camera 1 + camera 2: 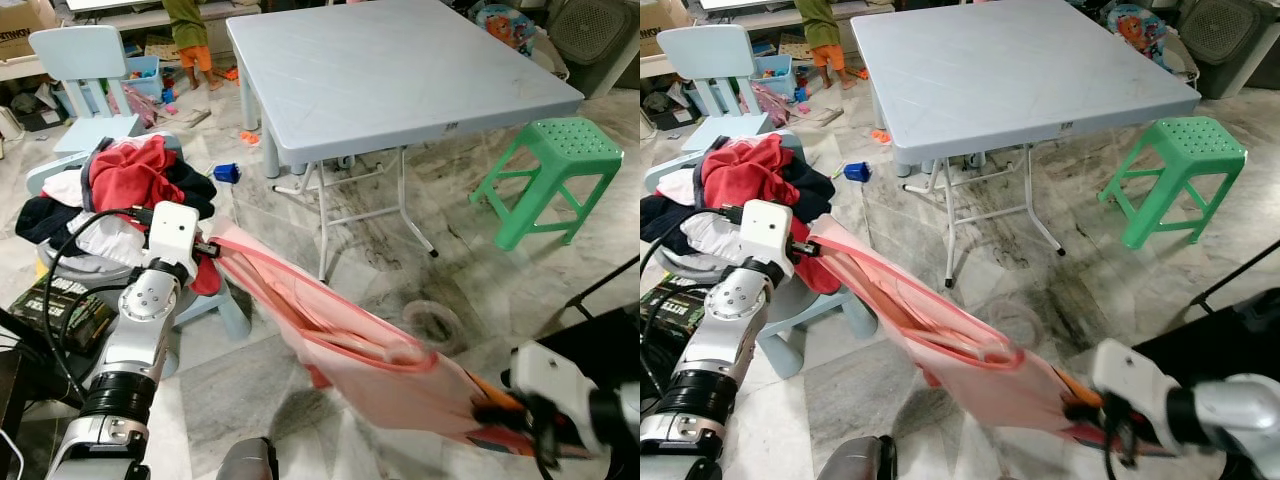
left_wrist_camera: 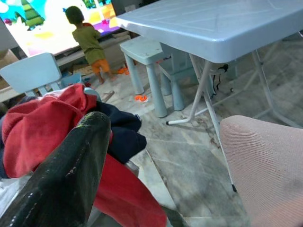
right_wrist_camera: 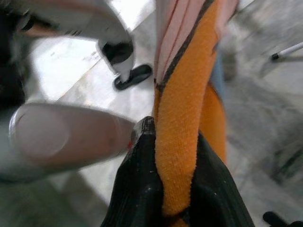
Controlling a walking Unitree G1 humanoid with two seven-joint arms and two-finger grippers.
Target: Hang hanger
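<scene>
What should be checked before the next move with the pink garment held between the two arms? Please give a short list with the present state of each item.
1. Right pincer shut on the orange edge of the pink garment: ok.
2. Left pincer holding the garment's other end: cannot tell; the cloth reaches it, but one finger is hidden.
3. Garment off the floor: ok; it stretches between the two arms.
4. Hanger inside the garment: cannot tell.
5. Garment free of the clothes pile: cannot tell; its upper end lies close to the red cloth.
6. Way ahead: not ok; the grey table and green stool stand near.
</scene>
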